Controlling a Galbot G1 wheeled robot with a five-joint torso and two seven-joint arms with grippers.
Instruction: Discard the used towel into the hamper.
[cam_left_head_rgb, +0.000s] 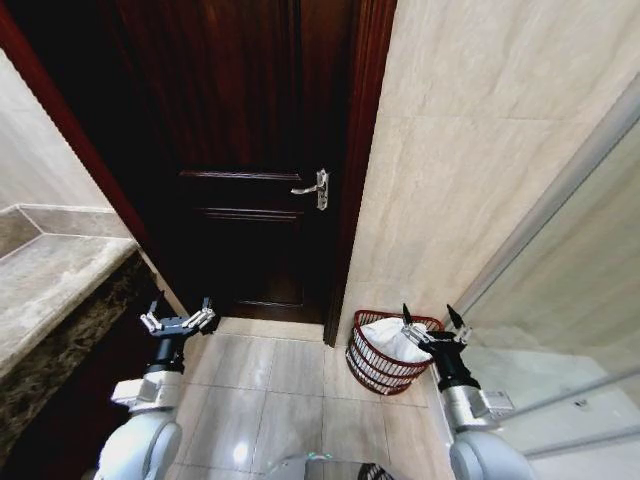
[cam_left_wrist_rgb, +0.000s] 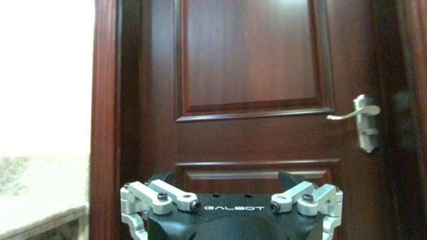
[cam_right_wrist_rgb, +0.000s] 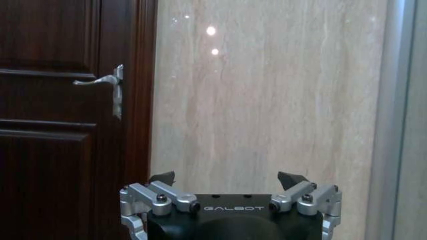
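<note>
The hamper, a small round reddish-brown wire basket, stands on the floor against the beige wall, right of the door. A white towel lies bunched inside it, rising to the rim. My right gripper is open and empty, raised just above the hamper's right rim. On the left, my left gripper is also open and empty, held up in front of the door beside the counter. Both wrist views show open fingertips with nothing between them.
A dark wooden door with a silver lever handle is shut straight ahead. A stone counter runs along the left. A glass shower panel stands on the right. Pale floor tiles lie between.
</note>
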